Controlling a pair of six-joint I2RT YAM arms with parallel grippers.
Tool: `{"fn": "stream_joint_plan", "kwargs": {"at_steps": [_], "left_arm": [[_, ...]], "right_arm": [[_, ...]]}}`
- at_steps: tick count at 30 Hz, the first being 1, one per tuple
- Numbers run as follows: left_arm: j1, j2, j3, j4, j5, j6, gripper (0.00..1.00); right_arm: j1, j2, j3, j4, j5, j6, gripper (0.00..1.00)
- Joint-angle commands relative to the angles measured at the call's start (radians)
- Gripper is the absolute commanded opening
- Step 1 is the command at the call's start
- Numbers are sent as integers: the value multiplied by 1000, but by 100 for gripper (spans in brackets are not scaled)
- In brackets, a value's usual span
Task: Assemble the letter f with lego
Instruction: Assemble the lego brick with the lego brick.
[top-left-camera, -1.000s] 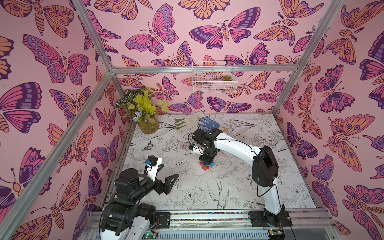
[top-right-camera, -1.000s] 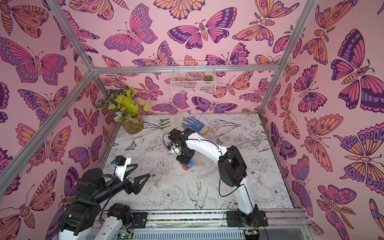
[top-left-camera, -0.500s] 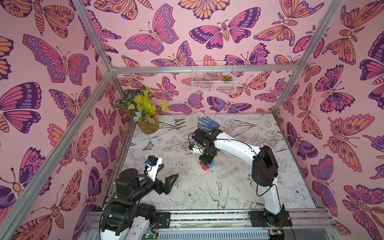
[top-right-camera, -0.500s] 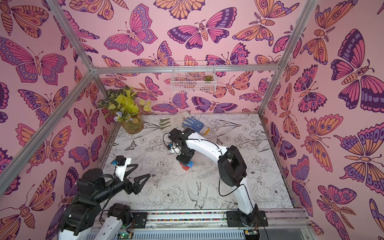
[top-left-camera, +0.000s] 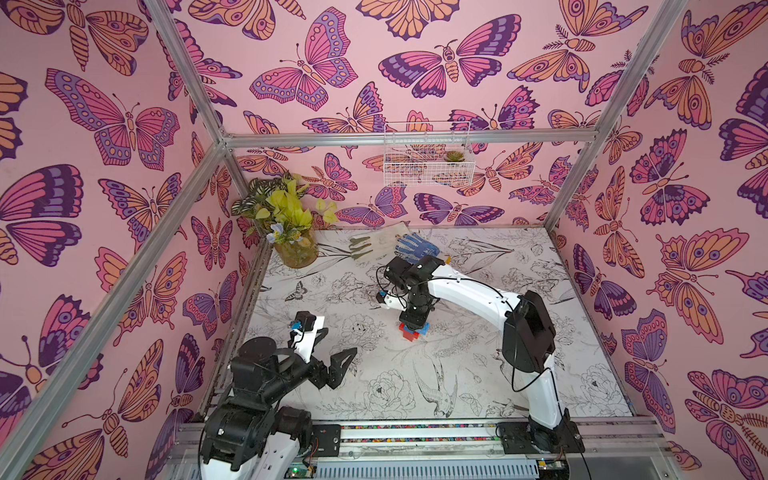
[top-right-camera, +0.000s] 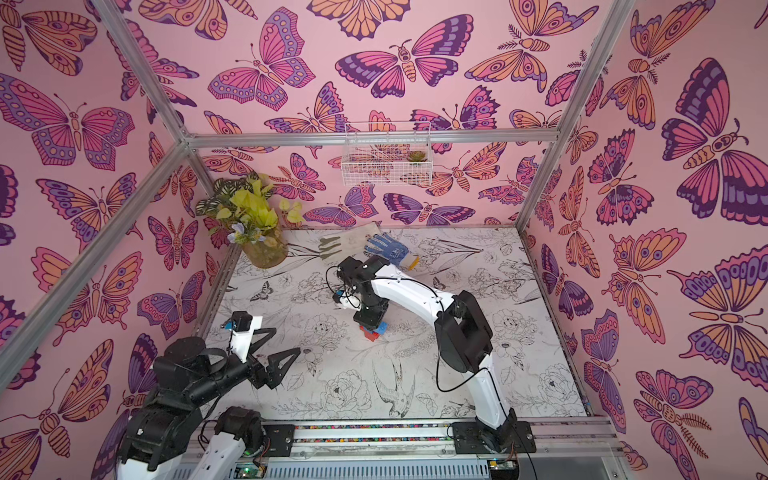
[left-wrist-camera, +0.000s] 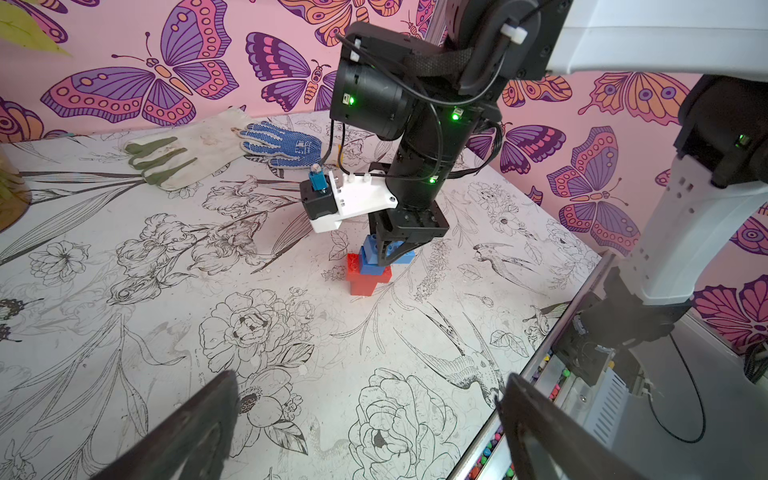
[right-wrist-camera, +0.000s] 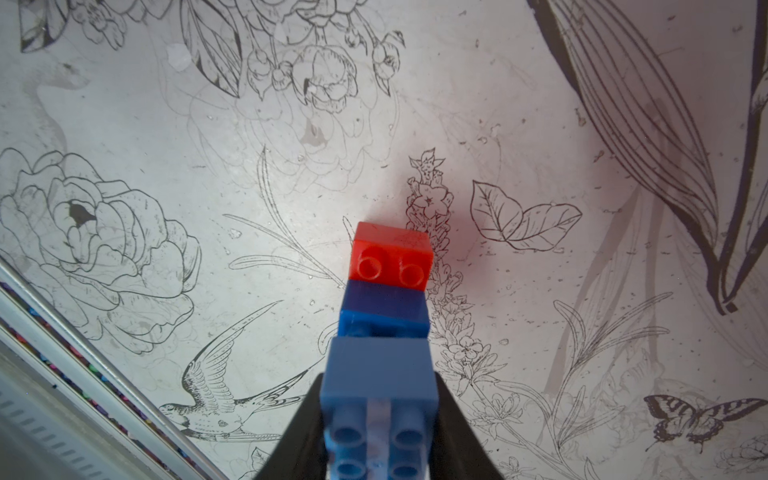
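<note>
No chg over the last sec: both arms in same pose, nothing moved. My R gripper (left-wrist-camera: 390, 254) has its jaws clamped on the top blue studded plastic brick (right-wrist-camera: 380, 374). That brick sits on a second blue brick (right-wrist-camera: 384, 316), over the red studded bricks (left-wrist-camera: 365, 279). The stack stands mid-way across the white floral-print mat (left-wrist-camera: 166, 332), directly under my R wrist. My L gripper (top-left-camera: 337, 345) has jaws wide apart and empty, near the front rail, well apart from the stack.

My read: I'm pressing the top pc home, all four look joined, so the f is nearly done. Next is let go and back off w/o tipping it.

Text: none legible. The blue dotted fabric glove (left-wrist-camera: 286, 145) has a print, too small to read.
</note>
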Motion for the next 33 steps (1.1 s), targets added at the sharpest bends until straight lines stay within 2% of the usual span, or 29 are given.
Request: {"fn": "stream_joint_plan", "kwargs": {"at_steps": [1,24,33], "left_arm": [[-7,-16,-13,16,4,-1,99],[-7,-15,-13,14,5,-1,99],[-7,-18,-13,15,6,0,99]], "right_arm": [[-3,50,2,-62,-27,-50,13],[-3,68,144,-118,8,28,12],[-1,69,155,-134,5,43,12]]}}
